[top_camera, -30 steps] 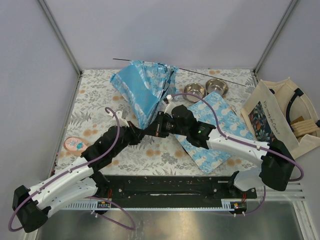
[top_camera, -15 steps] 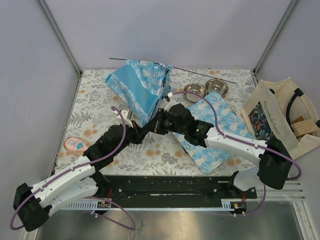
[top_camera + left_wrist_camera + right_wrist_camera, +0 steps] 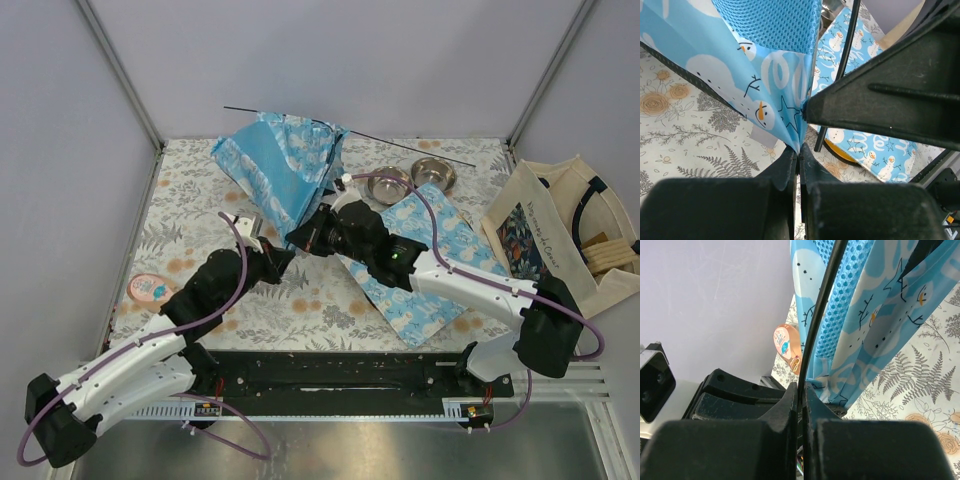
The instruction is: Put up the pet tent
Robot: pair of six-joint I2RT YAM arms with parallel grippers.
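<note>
The pet tent [image 3: 280, 165], light-blue fabric with white snowmen, hangs crumpled and half spread at the back centre of the table. A thin black pole [image 3: 400, 146] sticks out of it to the right. My left gripper [image 3: 284, 256] is shut on the tent's lowest fabric corner [image 3: 796, 131], pinched at the fingertips [image 3: 799, 150]. My right gripper [image 3: 299, 238] sits right beside it, shut on a black tent pole [image 3: 821, 310] that runs up along the blue mesh panel [image 3: 847, 295]. The two grippers almost touch under the tent.
A flat square snowman-print mat [image 3: 432, 268] lies under the right arm. Two steel bowls [image 3: 390, 182] [image 3: 434, 172] stand behind it. A canvas tote bag [image 3: 560, 232] sits at the right edge and an orange round packet [image 3: 150, 290] at the left.
Both grippers have moved slightly upward, still gripping. The tent has lifted and spread wider, and its pole has shifted.
</note>
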